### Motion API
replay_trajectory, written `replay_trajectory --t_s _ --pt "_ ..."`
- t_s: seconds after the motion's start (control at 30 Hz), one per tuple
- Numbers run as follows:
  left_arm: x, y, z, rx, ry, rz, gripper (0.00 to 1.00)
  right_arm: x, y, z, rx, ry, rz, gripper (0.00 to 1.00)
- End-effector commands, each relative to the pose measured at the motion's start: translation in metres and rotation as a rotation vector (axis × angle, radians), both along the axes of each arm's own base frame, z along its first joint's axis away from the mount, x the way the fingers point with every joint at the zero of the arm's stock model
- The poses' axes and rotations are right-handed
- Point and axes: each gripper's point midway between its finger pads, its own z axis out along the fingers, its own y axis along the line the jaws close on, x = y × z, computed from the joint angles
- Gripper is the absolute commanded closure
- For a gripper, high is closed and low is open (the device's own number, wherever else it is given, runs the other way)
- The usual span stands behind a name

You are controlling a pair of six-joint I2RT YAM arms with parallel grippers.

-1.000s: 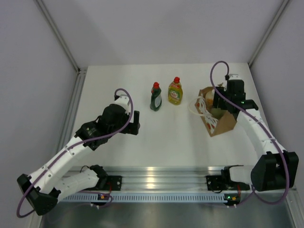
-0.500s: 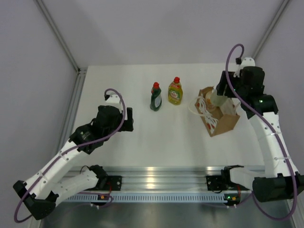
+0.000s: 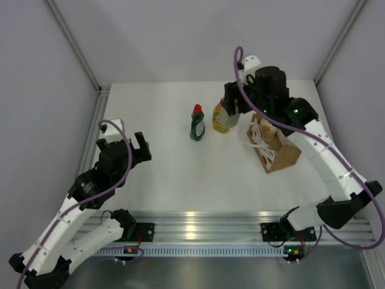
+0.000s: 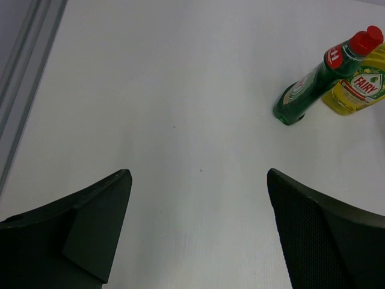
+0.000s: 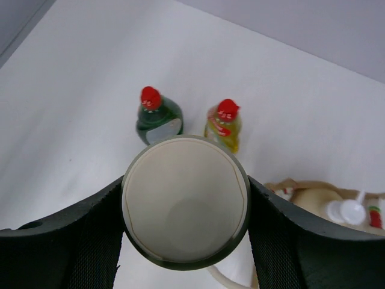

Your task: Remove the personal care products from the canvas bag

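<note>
Lower left of the top view: the left pincer (image 4: pixel 198 176) is held wide with nothing between its fingers, high over the white surface (image 3: pixel 180 174) and well apart from the bottles. It is judged to be parked out of the way.

Right of centre: the tan-brown canvas bag with white rope handles (image 3: pixel 281 153) is seen with its mouth open. A peach bottle with a white pump (image 5: pixel 341 211) is noted inside it.

Upper centre, beyond the bag: a dark green bottle with red cap (image 3: pixel 197 123) and a yellow-green bottle with red cap (image 3: pixel 221 123) are stood upright side by side, outside the bag.

The right pincer (image 5: pixel 185 188) is clamped on the cream cylinder (image 5: pixel 185 208), one finger on each side. The cylinder is carried clear of the bag, above the two bottles, presumably so it can be set down in the same row.
</note>
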Motion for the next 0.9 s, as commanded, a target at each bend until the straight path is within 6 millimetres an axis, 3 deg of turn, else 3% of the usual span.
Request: replay_trajectory --t_s 0.0,0.03,0.07,0.1,0.13,0.3,0.4,0.57,0.6,0.67,0.7,0.87 --pt "-0.003 0.021 0.012 -0.025 -0.067 0.099 0.02 -0.007 0.059 0.055 0.105 -0.195 0.143 1.0" --pt "-0.004 0.024 0.015 -0.031 -0.08 0.115 0.02 -0.015 0.08 0.053 0.12 -0.209 0.193 1.0" --pt "-0.006 0.029 0.017 -0.037 -0.092 0.133 0.02 -0.013 0.094 0.066 0.169 -0.272 0.211 1.0" --pt "-0.007 0.034 0.018 -0.04 -0.103 0.153 0.02 -0.014 0.103 0.064 0.184 -0.287 0.228 1.0" --pt "-0.011 0.038 0.023 -0.055 -0.125 0.162 0.02 -0.014 0.118 0.045 0.178 -0.269 0.244 1.0" --pt "-0.015 0.044 0.026 -0.067 -0.147 0.18 0.02 -0.002 0.167 0.02 0.26 -0.312 0.302 1.0" --pt "-0.014 0.044 0.025 -0.06 -0.143 0.179 0.02 0.0 0.206 -0.001 0.283 -0.335 0.359 1.0" --pt "-0.014 0.044 0.025 -0.059 -0.142 0.179 0.02 0.012 0.243 -0.033 0.273 -0.318 0.365 1.0" --pt "-0.014 0.044 0.025 -0.058 -0.142 0.18 0.02 0.012 0.254 -0.05 0.267 -0.3 0.378 1.0" --pt "-0.014 0.044 0.025 -0.059 -0.142 0.179 0.02 0.015 0.264 -0.056 0.284 -0.321 0.379 1.0" --pt "-0.014 0.044 0.025 -0.059 -0.142 0.179 0.02 0.018 0.272 -0.072 0.271 -0.303 0.381 1.0" --pt "-0.013 0.043 0.024 -0.058 -0.139 0.176 0.02 0.018 0.297 -0.11 0.236 -0.283 0.416 1.0"
